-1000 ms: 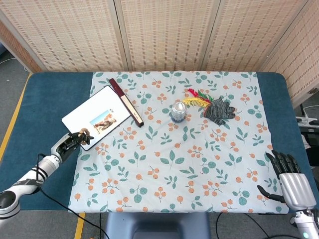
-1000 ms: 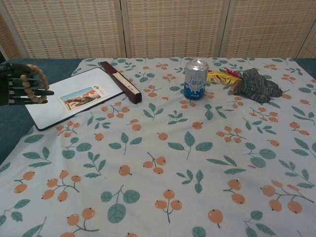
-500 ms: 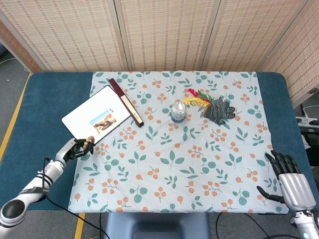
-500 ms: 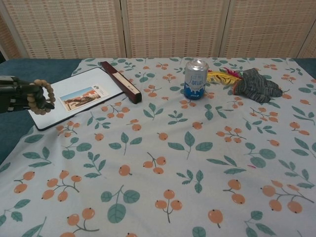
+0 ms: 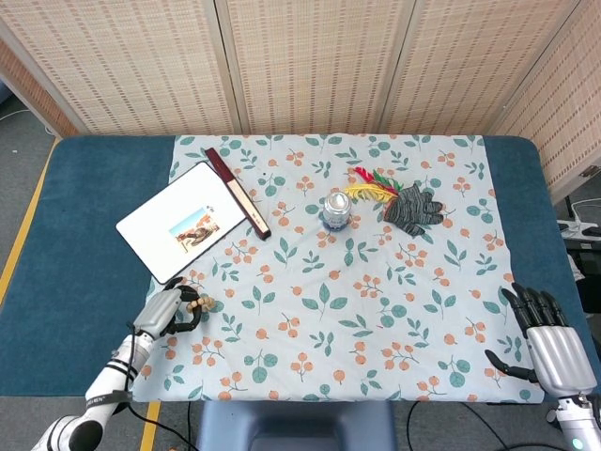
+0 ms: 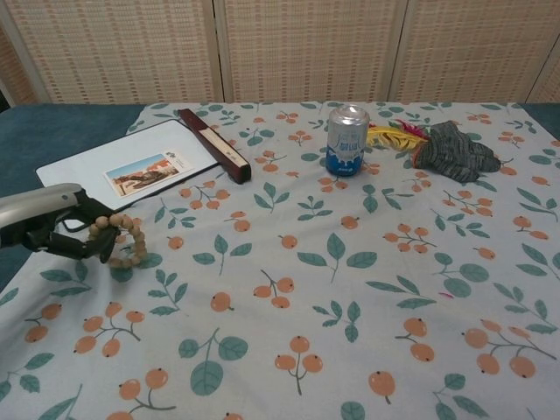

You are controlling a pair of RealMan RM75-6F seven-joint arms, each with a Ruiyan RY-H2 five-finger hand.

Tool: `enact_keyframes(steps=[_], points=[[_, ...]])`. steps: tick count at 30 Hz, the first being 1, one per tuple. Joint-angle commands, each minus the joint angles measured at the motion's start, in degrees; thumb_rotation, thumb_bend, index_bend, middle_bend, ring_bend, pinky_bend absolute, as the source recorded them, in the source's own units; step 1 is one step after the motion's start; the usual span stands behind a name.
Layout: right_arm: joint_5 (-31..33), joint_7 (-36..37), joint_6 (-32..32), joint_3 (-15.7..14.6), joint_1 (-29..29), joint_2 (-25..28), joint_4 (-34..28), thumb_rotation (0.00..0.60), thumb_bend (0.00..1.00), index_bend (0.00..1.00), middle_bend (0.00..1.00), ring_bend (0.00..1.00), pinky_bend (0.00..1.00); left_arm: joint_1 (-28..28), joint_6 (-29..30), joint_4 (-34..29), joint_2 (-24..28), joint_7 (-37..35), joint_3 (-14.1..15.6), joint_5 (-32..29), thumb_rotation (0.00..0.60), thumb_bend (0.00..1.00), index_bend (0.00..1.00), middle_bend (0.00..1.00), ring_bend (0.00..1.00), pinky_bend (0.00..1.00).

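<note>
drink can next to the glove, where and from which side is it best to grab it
Probably the middle of the drink can, wrapping its round upright wall from the near side. The feathers and glove crowd its right, and the bare cloth in front leaves the clearest approach.

Woven cane screen panels (image 5: pixel 310 61) stood behind the worktop (image 5: pixel 84 188), which was blue-topped and partly covered by a leaf-and-berry patterned cloth (image 5: pixel 376 319). Grey floor (image 5: pixel 19 150) with a yellow line (image 5: pixel 23 235) lay alongside.
</note>
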Motion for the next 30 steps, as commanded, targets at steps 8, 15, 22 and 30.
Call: enact_keyframes(steps=[8,15,22,30], points=[[-0.2,0.2,0.3,0.0,-0.1,0.2,-0.1,0.392,0.17,0.00,0.00,0.00,0.00,-10.2,25.9,18.9,-2.9,-16.6,21.1,13.0,0.600,0.73,0.55,0.52,0.20,0.00],[-0.3,0.3,0.4,0.0,-0.2,0.3,-0.2,0.392,0.17,0.00,0.00,0.00,0.00,-13.4,27.7,16.6,0.9,-18.2,26.0,10.7,0.331,0.37,0.10,0.12,0.02,0.00],[-0.5,0.3,0.6,-0.1,-0.3,0.4,-0.3,0.392,0.17,0.00,0.00,0.00,0.00,-15.4,24.6,9.1,6.5,-14.6,28.0,4.2,0.155,0.29,0.00,0.00,0.00,0.00],[-0.8,0.5,1.1,-0.1,-0.5,0.5,-0.4,0.392,0.17,0.00,0.00,0.00,0.00,-16.4,28.8,4.3,9.7,-15.5,30.3,1.6,0.153,0.28,0.00,0.00,0.00,0.00]])
